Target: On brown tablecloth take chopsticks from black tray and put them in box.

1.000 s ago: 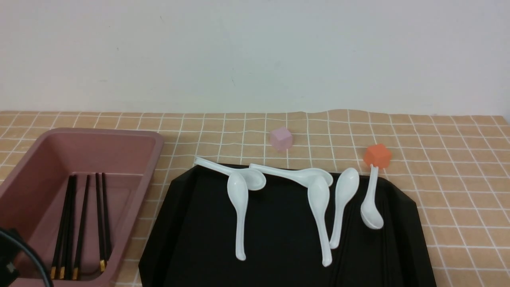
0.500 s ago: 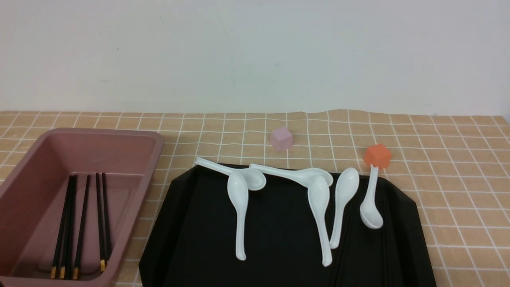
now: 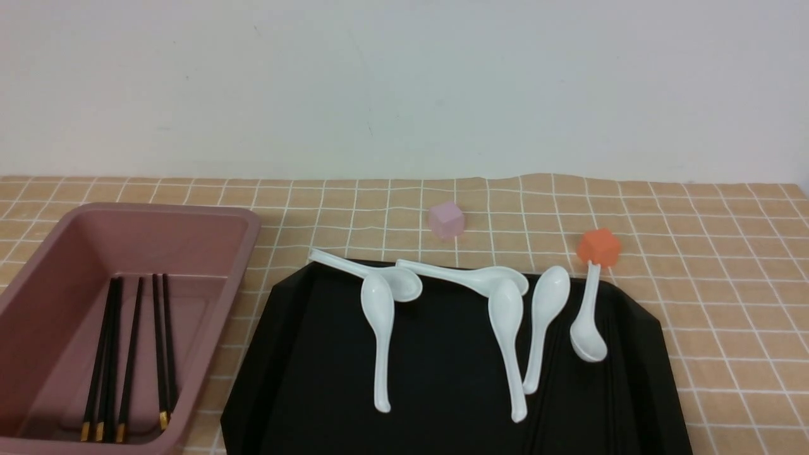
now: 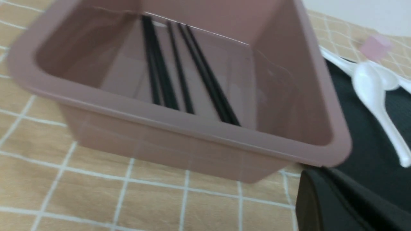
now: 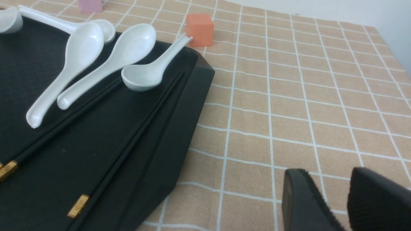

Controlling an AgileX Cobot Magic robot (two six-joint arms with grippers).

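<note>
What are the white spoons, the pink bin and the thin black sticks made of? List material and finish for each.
White soup spoons: likely glazed ceramic, possibly melamine; glossy, with bright highlights.
Dusty-pink rectangular bin: moulded plastic, smooth with a slight sheen; rolled rim, rounded corners.
Thin black chopsticks: dark, satin, gold-coloured bands near one end; wood, plastic or alloy, cannot tell.

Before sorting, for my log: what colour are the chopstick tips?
Gold, clearest on the chopsticks in the right wrist view.
</note>
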